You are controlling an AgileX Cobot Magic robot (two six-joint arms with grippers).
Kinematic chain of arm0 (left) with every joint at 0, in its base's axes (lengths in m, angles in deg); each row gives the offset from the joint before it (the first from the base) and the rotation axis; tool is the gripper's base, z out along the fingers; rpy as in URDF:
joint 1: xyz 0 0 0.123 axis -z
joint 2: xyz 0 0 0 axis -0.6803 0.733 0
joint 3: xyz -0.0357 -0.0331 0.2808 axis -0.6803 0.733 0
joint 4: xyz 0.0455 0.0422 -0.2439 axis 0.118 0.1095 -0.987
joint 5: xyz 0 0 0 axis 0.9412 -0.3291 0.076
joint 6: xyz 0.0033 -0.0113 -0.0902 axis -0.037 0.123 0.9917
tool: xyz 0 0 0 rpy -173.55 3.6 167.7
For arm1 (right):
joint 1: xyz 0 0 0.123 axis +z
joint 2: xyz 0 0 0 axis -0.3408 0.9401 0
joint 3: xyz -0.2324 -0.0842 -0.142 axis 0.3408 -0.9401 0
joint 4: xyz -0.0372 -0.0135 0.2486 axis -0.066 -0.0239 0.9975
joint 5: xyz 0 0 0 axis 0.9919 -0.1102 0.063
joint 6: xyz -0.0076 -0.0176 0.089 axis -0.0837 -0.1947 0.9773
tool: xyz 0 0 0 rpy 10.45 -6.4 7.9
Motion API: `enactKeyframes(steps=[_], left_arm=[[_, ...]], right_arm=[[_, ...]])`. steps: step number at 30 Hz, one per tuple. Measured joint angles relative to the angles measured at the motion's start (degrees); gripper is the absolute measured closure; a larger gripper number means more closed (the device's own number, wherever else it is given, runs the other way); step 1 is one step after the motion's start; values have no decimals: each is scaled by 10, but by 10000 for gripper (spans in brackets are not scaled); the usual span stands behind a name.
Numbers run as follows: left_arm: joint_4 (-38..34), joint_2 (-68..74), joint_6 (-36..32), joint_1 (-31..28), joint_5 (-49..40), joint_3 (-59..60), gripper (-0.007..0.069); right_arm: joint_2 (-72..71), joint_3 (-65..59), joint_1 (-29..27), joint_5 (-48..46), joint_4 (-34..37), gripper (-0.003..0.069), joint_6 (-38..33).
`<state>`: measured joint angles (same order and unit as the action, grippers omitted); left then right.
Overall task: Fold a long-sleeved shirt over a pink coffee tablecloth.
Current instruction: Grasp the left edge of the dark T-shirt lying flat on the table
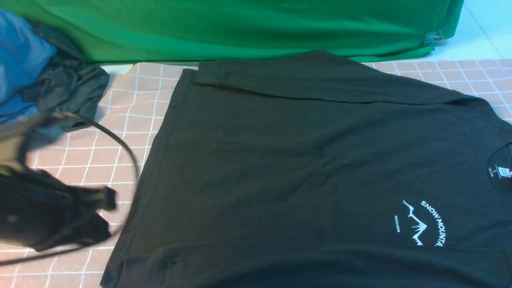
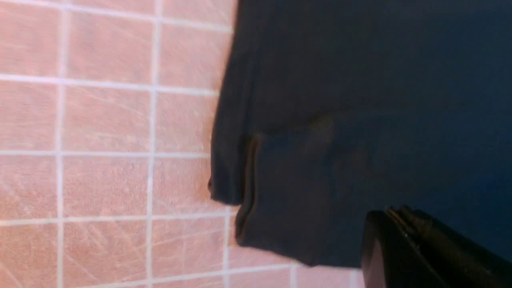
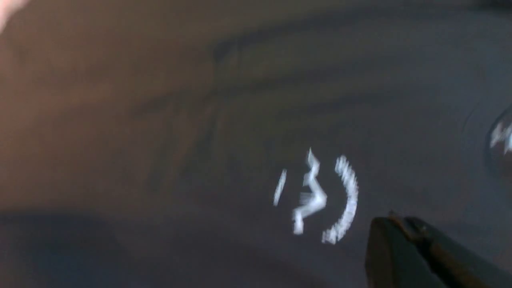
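The long-sleeved shirt (image 1: 304,160) lies on the pink coffee tablecloth (image 1: 132,120). Left gripper (image 2: 390,213) and right gripper (image 3: 394,220) are clenched — both empty.

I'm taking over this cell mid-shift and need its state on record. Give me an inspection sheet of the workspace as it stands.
Surface: wide dusty-pink tablecloth with white grid lines, lying flat.
Job's things: large black long-sleeved shirt spread on it, sleeves folded in, white mountain print up, collar to the robot's right.
Clutter: blue cloth and smaller dark grey garment heaped far left.
Grippers: left gripper shut, near the shirt's hem corner; right gripper shut, near the print; nothing seen held.
Cables: black cable arcs over the tablecloth, left of the shirt.
Surroundings: green backdrop cloth behind, metal clip at its right end.
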<state>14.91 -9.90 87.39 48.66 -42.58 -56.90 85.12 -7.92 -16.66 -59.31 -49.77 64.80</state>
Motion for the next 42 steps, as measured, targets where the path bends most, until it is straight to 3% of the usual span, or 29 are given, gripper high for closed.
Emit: enactKeyframes(steps=[6, 12, 22, 27, 31, 35, 38, 42], left_arm=[[125, 52, 91, 132, 32, 12, 612], [161, 92, 118, 167, 93, 12, 566], [229, 200, 129, 167, 119, 12, 132], [233, 243, 129, 167, 151, 12, 46], [236, 265, 129, 167, 161, 12, 57], [230, 279, 130, 169, 163, 9, 125], [210, 288, 130, 169, 158, 4, 261], [193, 289, 130, 170, 139, -3, 530]], right_arm=[[76, 2, 0, -20, 27, 617, -58], [86, 2, 0, -6, 42, 616, -74], [88, 2, 0, 1, 44, 613, -78], [88, 2, 0, 2, 44, 613, -80], [88, 2, 0, 3, 45, 613, -81], [88, 2, 0, 4, 45, 608, -82], [88, 2, 0, 4, 46, 607, -85], [88, 2, 0, 4, 46, 606, -89]])
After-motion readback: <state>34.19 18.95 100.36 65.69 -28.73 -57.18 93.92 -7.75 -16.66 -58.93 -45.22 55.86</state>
